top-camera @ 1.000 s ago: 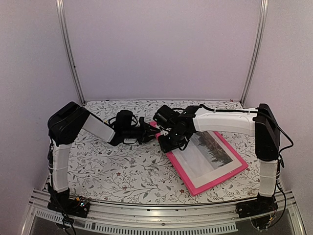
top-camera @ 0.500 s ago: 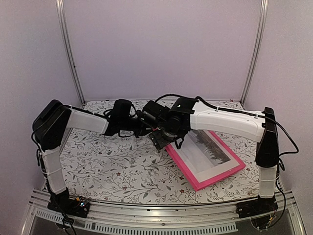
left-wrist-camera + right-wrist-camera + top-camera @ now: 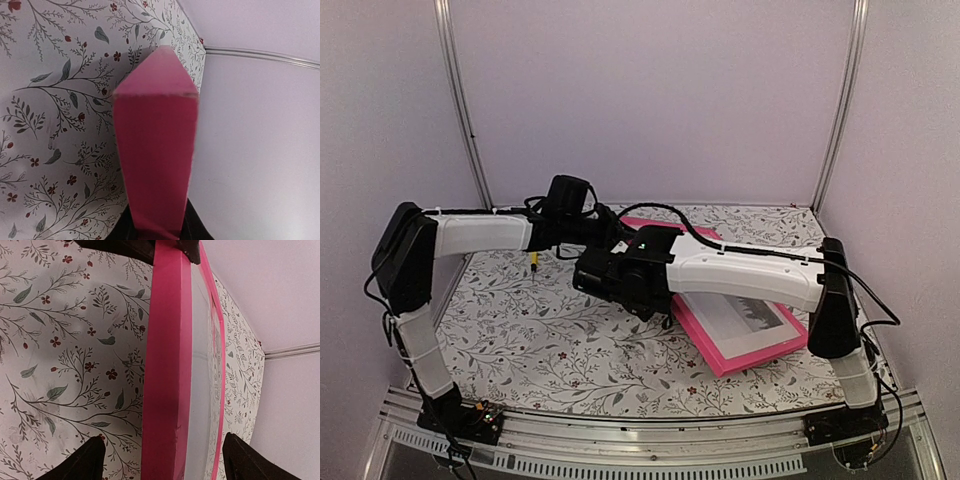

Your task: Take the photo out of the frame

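The step in hand looks like steadying the frame [image 3: 167,365] so the picture can come out. The left gripper [image 3: 157,229] is clamped on its far corner, toward 11 o'clock. The right gripper [image 3: 167,460] stands wide apart astride the pink edge, holding nothing. The photo [image 3: 740,318] is not yet out (it shows face-up inside the border). The frame sits on the bench [image 3: 540,330] right of centre, around 4 o'clock, with its long axis running roughly 11 to 5 and its far end apparently raised. Next, I judge, the right gripper must close on the pink border.
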